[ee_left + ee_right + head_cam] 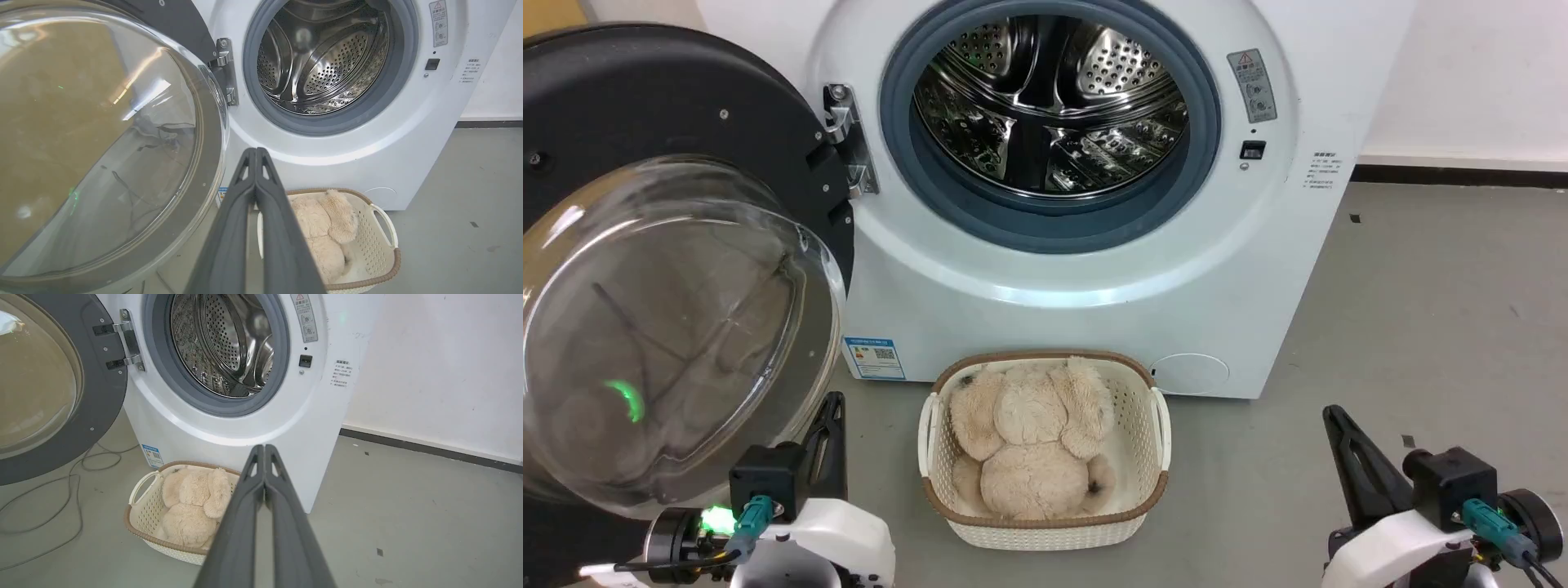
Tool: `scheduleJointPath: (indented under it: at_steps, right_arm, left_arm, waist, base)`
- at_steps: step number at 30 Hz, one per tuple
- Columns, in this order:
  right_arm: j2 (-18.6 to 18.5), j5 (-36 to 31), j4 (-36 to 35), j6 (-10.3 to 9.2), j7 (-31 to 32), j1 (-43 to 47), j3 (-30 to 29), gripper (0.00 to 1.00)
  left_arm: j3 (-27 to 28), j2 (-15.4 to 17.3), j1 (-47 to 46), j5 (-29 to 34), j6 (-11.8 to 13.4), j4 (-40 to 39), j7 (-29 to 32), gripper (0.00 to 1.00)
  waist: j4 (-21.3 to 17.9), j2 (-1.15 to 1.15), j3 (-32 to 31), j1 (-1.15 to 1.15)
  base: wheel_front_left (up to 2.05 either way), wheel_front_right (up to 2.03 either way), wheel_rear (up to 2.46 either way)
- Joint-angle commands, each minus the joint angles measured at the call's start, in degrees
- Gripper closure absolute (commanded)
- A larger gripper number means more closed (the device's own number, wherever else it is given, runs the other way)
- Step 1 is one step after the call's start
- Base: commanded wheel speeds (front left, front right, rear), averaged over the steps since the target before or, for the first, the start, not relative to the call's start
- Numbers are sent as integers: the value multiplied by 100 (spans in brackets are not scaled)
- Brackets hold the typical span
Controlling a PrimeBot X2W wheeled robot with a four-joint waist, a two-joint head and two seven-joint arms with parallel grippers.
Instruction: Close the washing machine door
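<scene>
The washing machine [1094, 269] [367, 155] [261, 428] stands white ahead of me, its steel drum bare inside the grey gasket. The washing machine door [670, 106] [102, 143] [98, 396] hangs wide open on its left hinge, black rim and glass bowl facing me. My left gripper [835, 400] [255, 151] is shut and empty, low beside the door's lower right edge. My right gripper [1331, 412] [264, 448] is shut and empty, low over the floor to the machine's right.
A white woven basket [1160, 425] [388, 228] [141, 498] holding a beige plush toy [1029, 441] sits on the floor before the machine. Cables [61, 486] trail on the floor under the door. Bare grey floor [1437, 310] lies to the right, and a white wall [441, 367] rises behind.
</scene>
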Motion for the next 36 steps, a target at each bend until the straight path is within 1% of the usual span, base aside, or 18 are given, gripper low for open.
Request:
scheduleJointPath:
  at_steps: [1,25,26,36]
  right_arm:
    - [30,-44,-23,3,2,-79,3,100]
    - [30,-44,-23,3,2,-79,3,100]
    - [0,0,-1,0,0,0,2,0]
    - [1,84,10,-1,-93,-9,-94,0]
  left_arm:
    - [7,0,77,17,-31,-21,1,100]
    - [7,0,77,17,-31,-21,1,100]
    - [2,0,0,0,0,0,-1,0]
    - [-41,0,-15,-38,113,14,-94,0]
  waist:
    - [0,0,0,0]
    - [0,0,0,0]
    - [0,0,0,0]
    - [2,0,12,0]
  base:
    - [0,0,0]
    - [0,0,0]
    - [0,0,0]
    - [0,0,0]
